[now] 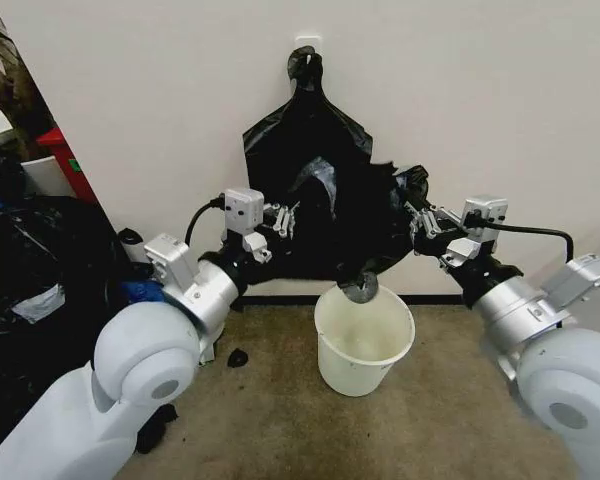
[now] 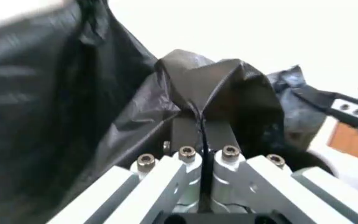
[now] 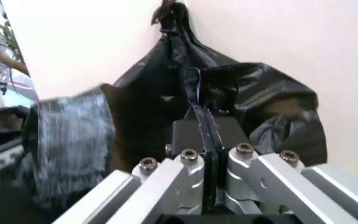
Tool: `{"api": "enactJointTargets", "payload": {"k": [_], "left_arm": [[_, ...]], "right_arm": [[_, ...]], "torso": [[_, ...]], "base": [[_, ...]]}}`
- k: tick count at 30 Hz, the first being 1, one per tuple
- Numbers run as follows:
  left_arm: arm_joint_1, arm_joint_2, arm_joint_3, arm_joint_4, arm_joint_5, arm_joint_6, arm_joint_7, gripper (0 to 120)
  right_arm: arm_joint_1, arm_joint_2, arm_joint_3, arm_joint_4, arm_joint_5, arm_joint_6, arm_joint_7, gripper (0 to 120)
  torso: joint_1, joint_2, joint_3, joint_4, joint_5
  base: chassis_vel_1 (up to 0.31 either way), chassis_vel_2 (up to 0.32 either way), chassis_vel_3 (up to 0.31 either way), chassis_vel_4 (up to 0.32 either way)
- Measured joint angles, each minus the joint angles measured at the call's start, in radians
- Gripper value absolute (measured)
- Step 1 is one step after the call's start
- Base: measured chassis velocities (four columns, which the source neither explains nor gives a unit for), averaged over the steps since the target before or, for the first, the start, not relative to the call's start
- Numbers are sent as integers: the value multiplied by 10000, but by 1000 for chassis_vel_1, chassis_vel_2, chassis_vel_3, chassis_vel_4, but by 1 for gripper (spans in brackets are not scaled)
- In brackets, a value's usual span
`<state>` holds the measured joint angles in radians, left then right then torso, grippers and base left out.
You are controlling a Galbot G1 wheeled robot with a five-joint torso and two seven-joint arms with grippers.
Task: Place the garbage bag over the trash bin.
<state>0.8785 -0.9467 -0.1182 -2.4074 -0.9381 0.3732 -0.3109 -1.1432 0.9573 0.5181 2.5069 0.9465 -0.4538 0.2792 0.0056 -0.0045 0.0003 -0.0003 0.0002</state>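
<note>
Stood on the carpet close to the wall's foot, open mouth upward to receive a liner: the trash bin point(image 1: 363, 338). Hung just above its rim, stretched wide so the opening could go down around the bucket: the garbage bag point(image 1: 355, 225). Clamped tight on film at either side: left gripper point(image 1: 283, 219), right gripper point(image 1: 418, 220). Farther back, hooked on the wall: a knotted bunch of bags point(image 1: 304, 110).

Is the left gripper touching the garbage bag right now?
Touching: the left wrist view shows the left gripper shut on a fold of the garbage bag.
</note>
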Motion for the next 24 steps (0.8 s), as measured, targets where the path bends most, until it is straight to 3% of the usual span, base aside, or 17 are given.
{"api": "enactJointTargets", "payload": {"k": [6,12,15,21,24], "left_arm": [[446,-620,323,738,-221,-942,1370,0],[66,-757,271,1551,-751,-1644,2484,0],[-85,-761,213,2017,-1136,-2080,2960,0],[-38,-1015,412,3561,-1501,-2813,4642,0],[77,-1152,461,3860,-1699,-2818,4777,0]], "right_arm": [[-274,-152,348,-20,39,-42,391,0],[6,-730,1318,-35,805,-54,652,0],[138,-986,1620,-37,1229,-94,669,0],[-640,-523,1878,-52,1260,-272,784,0],[-991,-259,1827,-57,1115,-453,646,0]], "torso": [[0,0,1,-3,1],[1,0,1,-11,2],[0,0,1,3,-1],[1,0,2,-6,2],[0,0,1,-5,0]], "base": [[0,0,0,0],[0,0,0,0],[0,0,0,0],[0,0,0,0],[0,0,0,0]]}}
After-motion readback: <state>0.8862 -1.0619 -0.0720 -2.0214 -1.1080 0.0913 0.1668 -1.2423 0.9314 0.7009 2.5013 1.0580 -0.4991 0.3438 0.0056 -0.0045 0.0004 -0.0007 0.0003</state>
